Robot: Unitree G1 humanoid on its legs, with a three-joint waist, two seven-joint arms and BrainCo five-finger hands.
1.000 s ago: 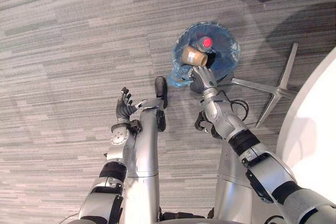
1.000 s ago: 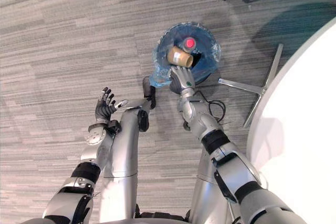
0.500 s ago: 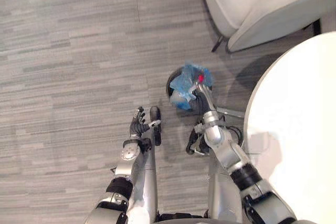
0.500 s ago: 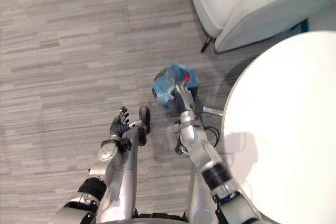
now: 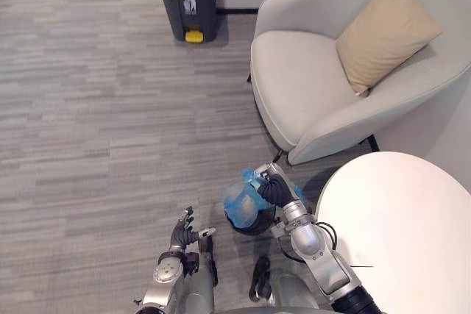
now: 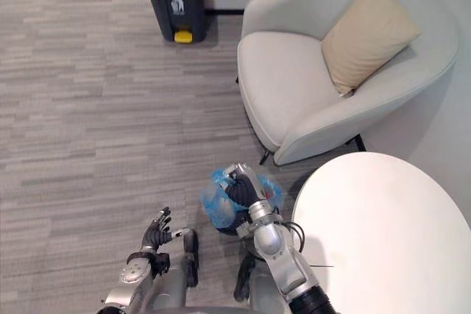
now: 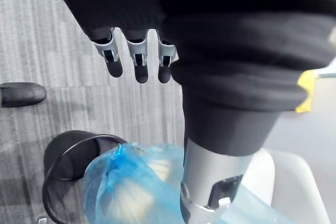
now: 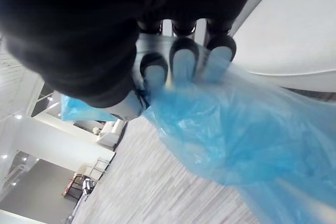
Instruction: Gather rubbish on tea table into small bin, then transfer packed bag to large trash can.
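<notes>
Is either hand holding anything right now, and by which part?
The right hand grips the blue bag by its bunched top edge; the left hand is open, holding nothing.

Left hand (image 5: 184,234): low on the robot's left side, fingers straight and spread, holding nothing. Right arm reaches forward. Right hand (image 5: 271,189): fingers (image 8: 184,60) curled, clenched on the gathered blue bag (image 5: 238,208).

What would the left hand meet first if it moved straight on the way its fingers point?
Probably nothing near: the left hand points over open carpet. Far ahead, roughly in line, stands the yellow-lidded trash can, though depth is unclear.
</notes>
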